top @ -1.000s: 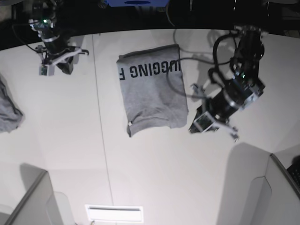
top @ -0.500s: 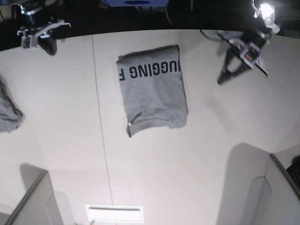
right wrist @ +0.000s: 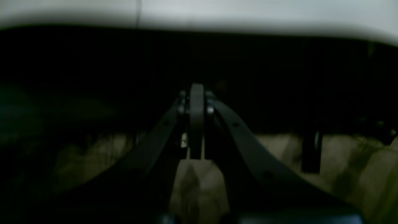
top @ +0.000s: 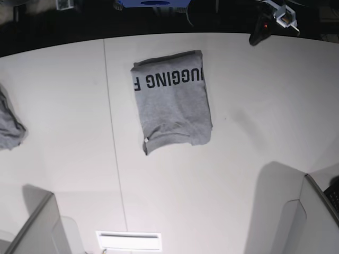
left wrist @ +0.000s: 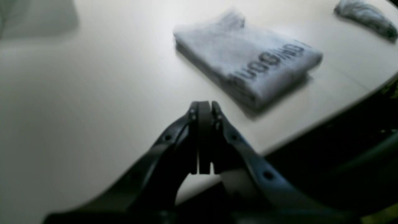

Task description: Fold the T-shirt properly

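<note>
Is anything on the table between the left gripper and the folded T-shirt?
Nothing visible. In the left wrist view only bare table lies between the shut left gripper and the T-shirt. The other grey cloth sits far beyond it.

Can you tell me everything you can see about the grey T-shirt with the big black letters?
The T-shirt is heather-grey, soft cotton by its look, folded into a neat upright rectangle and lying flat in the middle of the white table. Bold black block letters run across its far end. Its near edge is slightly uneven, with a small corner sticking out. Nothing touches it but the table; no gripper is near it.
</note>
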You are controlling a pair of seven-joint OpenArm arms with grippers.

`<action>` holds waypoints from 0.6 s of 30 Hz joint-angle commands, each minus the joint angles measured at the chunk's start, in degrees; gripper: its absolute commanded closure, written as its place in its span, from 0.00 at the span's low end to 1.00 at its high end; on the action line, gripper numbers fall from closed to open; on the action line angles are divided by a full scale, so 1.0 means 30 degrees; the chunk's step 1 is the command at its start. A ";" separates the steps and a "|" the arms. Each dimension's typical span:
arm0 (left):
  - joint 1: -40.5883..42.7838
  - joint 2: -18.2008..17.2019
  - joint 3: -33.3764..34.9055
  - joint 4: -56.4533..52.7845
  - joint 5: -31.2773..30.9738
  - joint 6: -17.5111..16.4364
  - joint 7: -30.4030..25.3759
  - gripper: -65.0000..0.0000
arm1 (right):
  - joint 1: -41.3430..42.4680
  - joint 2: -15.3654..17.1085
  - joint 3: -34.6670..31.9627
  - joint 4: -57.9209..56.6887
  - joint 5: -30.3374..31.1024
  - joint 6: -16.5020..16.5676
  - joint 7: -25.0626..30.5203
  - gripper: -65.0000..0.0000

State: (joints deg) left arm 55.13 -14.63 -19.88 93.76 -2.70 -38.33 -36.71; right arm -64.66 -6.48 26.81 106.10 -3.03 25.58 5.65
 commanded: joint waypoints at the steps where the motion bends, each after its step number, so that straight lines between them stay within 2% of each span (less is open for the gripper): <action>1: 0.0303 -0.0060 0.0341 -0.0263 -0.0170 -0.0192 -0.1112 1.00 | -0.0379 0.0182 0.0134 -0.0365 0.0086 -0.0220 0.0358 1.00; 3: 0.0567 -0.0089 0.1132 -0.1523 0.0563 -0.0192 -0.2636 1.00 | -0.0204 0.0211 0.0134 -0.1625 0.0027 -0.0220 0.0358 1.00; 5: 0.0655 -0.0177 0.1982 -0.2812 0.2643 -0.0104 -0.3954 1.00 | -0.0116 0.0241 0.0134 -0.2650 -0.0002 -0.0220 0.0329 1.00; 9: 0.0596 -0.0060 0.3271 -0.6065 0.5838 -0.0074 -0.4775 1.00 | -0.0116 0.0534 -0.0423 -0.5082 -0.0031 -0.0220 -0.0140 1.00; 14: 0.0040 -0.0060 0.5029 -0.9552 0.5193 -0.0074 -0.4804 1.00 | 0.1086 0.1940 -0.2298 -0.8980 -0.0031 -0.0220 -0.2455 1.00; 18: -0.0781 0.0028 0.5322 -1.1662 0.4958 -0.0045 -0.4687 1.00 | 0.2697 0.2878 -0.3471 -1.2789 -0.0031 -0.0220 -0.2953 1.00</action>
State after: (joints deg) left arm 51.29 -14.13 -3.86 58.46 12.71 -38.17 -49.67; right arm -54.78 1.69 15.99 67.07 -3.16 24.84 -3.09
